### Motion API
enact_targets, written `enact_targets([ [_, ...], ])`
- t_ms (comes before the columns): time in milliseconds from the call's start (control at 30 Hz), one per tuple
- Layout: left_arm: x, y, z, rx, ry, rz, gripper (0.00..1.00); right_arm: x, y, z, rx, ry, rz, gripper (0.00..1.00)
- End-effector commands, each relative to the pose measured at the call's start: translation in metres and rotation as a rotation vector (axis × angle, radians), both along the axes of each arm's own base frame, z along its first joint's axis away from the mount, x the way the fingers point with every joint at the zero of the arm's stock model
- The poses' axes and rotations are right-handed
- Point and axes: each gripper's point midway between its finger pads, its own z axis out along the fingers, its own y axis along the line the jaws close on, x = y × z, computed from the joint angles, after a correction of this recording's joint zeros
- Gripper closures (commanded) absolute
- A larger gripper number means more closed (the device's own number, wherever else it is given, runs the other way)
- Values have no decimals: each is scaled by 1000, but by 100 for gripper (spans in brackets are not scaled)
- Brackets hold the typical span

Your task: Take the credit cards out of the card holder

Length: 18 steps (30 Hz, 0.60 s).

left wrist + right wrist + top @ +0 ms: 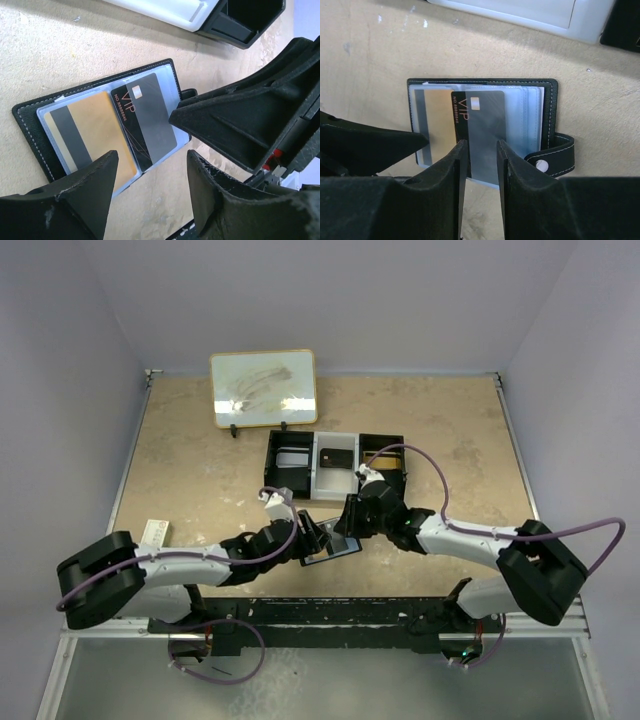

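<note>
Right wrist view: task is looking early-stage to me, with no card lying free on the surface (370, 60) yet. Card holder (550, 107) is lying open and flat between the two arms, just in front of the tray (271, 465). Gold card (437, 115) with a dark magnetic stripe is sitting fully inside the left clear sleeve. Grey-black VIP card (485, 115) seems to be sitting inside its clear sleeve, and it is probably the first to come out. Both are waiting to be extracted. More may be hiding in the stacked sleeves, can't tell.

Right end effector (481, 145) is standing narrowly open with a slim gap showing, fingertips straddling the VIP card's near end. Nothing visibly clamped, contact unclear. Left end effector (152, 157) is standing wide open and empty, hovering at the holder's near edge.

Materials:
- Holder is showing a black grained leather-like cover, white stitching, and a strap (560, 152) with a white snap.
- Sleeves are looking thin, glossy, transparent and floppy.
- Cards are looking rigid, flat, round-cornered and slick.
- Surface is reading matte, mottled beige.
</note>
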Motion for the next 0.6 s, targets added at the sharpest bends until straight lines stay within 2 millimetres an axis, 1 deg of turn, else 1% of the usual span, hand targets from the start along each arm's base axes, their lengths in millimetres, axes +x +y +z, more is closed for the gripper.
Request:
enact_targets([
  [0,14,-18,13,-105,-25,37,45,-2,-2,-12,-33,4,26,68],
  [100,16,-22,9,-100,-24,29,44,-6,-5,-25,-50,30,20,68],
  [233,18,-17,-4,-75,-11,42,45,-12,-10,-38,-63,61,8,69],
  [300,19,-13,-11,-71,-1,49,45,-14,-11,-41,-60,72,4,69],
  [400,18,-13,-17,-96,4,48,45,-20,-15,-45,-50,87,-5,69],
  [500,17,-18,-21,-120,9,31,45,-24,-17,-48,-35,97,-14,69],
  [567,16,-22,-24,-135,14,18,47,-27,-18,-49,-29,102,-15,69],
])
